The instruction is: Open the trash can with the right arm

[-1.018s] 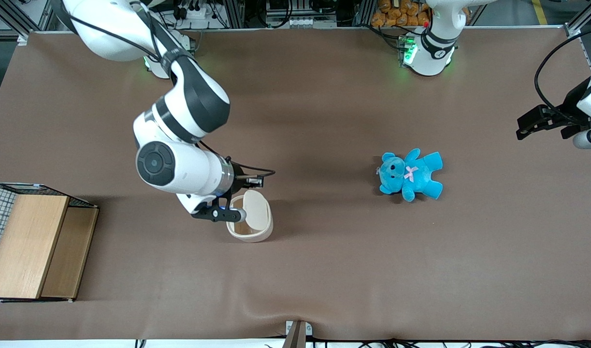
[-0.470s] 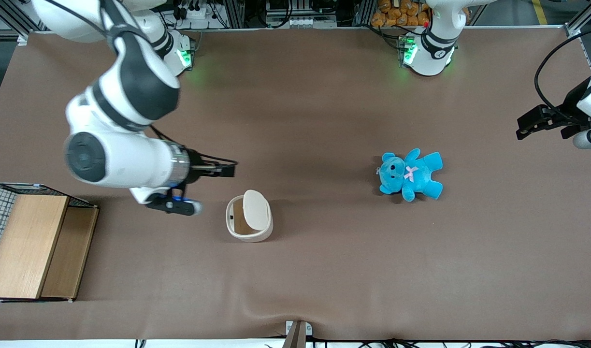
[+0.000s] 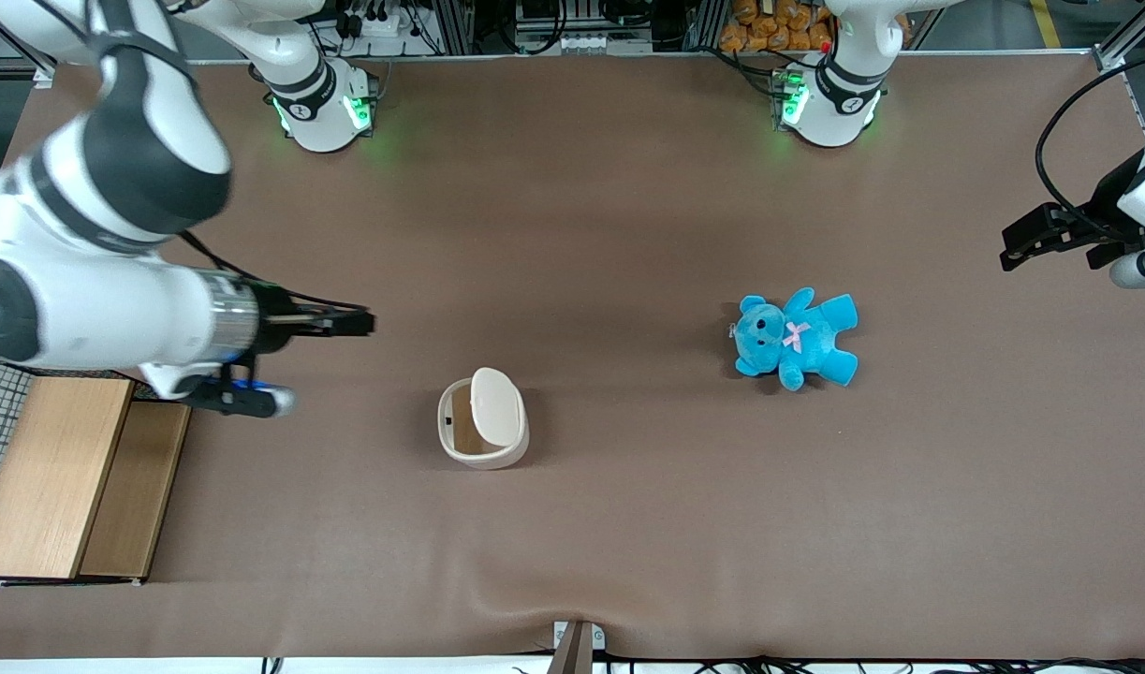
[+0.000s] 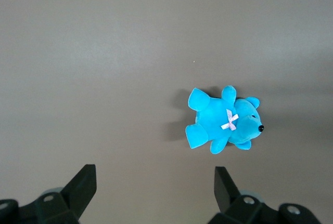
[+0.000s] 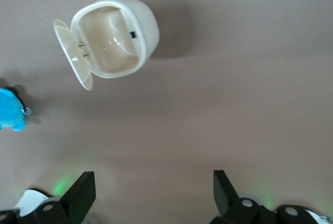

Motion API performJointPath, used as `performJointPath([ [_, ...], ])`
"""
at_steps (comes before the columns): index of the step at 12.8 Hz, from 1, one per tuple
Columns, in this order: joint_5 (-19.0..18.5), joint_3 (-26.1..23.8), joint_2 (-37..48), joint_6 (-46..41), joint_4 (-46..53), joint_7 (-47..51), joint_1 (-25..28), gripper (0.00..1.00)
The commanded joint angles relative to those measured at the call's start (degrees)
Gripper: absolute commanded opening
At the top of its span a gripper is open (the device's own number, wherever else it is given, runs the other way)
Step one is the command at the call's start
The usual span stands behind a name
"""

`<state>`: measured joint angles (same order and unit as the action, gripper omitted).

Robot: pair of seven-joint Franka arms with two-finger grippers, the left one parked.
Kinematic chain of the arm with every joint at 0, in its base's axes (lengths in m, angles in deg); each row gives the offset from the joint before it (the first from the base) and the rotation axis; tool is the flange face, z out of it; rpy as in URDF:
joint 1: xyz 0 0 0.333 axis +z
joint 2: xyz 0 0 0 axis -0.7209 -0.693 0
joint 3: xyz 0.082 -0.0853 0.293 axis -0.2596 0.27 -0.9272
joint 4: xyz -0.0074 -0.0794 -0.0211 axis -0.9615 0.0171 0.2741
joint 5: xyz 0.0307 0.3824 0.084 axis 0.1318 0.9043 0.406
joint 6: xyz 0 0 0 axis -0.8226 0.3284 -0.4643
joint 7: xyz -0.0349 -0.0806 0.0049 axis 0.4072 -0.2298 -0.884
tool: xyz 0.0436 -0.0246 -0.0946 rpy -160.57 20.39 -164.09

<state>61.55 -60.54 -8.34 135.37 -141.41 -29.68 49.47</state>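
One small cream-white rounded-square trash can [image 3: 483, 431] stands on the brown table cover [image 3: 628, 524], lower centre-left of the front view. Its flat white hinged lid [image 3: 496, 405] is tipped up on edge over the rim nearest the teddy's end of the table, so the tan inside [image 5: 111, 37] is exposed; the right wrist view looks straight down into it. Judgement: the opening step reads as done, lid resting past its balance point and needing no hold.

Black two-finger gripper [image 3: 347, 324] of the glossy white right arm [image 3: 95, 309] sits at mid-left of the front view, well apart from the can, toward the working arm's end of the table and a little farther from the front camera than the can. Fingers [image 5: 78, 195] are spread wide with nothing between them: released, carrying nothing. Judgement: this placement suits an arm clear of the lid's swing.

Bright blue plush teddy bear [image 3: 795, 338] with a pink bow lies flat at centre-right, well apart from the can, untouched. Light wooden box with wire mesh [image 3: 57, 477] occupies the lower-left edge, just beneath the arm's wrist.
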Motion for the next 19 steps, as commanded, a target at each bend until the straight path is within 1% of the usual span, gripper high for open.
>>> performJointPath([
  [1,-4.05,-0.83,3.0,-1.53,-1.32,-1.91,-1.93,1.0],
  [3,-8.62,-2.84,4.67,-1.89,-1.41,-4.28,-3.5,1.0],
  [5,-10.48,-7.32,5.2,-2.24,-1.41,-4.81,-7.02,1.0],
  [7,-13.28,-7.08,8.35,-2.5,-2.19,-4.9,-6.24,1.0],
  [8,-13.74,-6.38,9.93,-2.68,-2.98,-6.12,-6.33,1.0],
  [10,-13.22,-2.44,13.1,-5.65,-3.08,-13.31,-6.33,1.0],
  [11,-12.95,-0.68,14.77,-6.89,-3.25,-14.82,-6.33,1.0],
  [13,-12.95,2.4,18.46,-7.51,-5.35,-20.42,-6.5,1.0],
  [14,-13.04,4.59,20.91,-7.08,-7.8,-23.85,-6.33,1.0],
  [17,-12.95,6.72,28.02,-5.59,-16.58,-24.41,-6.24,1.0],
  [19,-12.95,6.99,35.84,0.89,-26.85,-24.41,-6.15,1.0],
])
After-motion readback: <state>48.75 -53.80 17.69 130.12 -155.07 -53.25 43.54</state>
